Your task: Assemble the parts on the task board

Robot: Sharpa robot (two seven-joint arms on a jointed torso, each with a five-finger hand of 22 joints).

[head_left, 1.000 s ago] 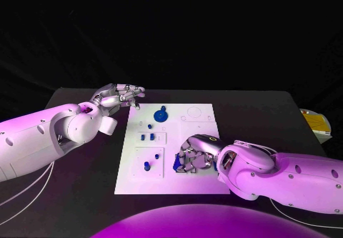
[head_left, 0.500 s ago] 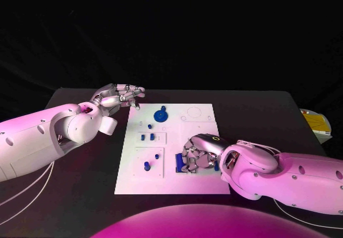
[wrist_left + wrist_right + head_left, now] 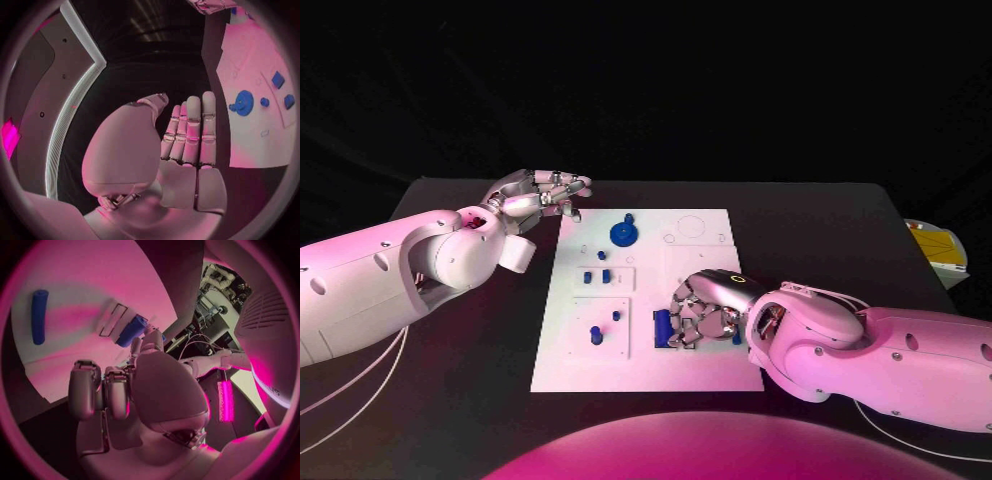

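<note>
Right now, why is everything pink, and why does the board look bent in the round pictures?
Head view: coloured light tints the white task board and both arms pink-purple. Left wrist view: a fisheye lens bows the board's straight edges, beside the left hand. Right wrist view: the same bending, with the right hand looming large.

**Board Layout**

The task board [image 3: 711,375] lies at the centre of the counter [image 3: 459,400]. The left hand [image 3: 538,192] sits off the board's far left corner. The right hand [image 3: 704,312] hovers over the board's near right part, beside small parts [image 3: 662,328].
</note>
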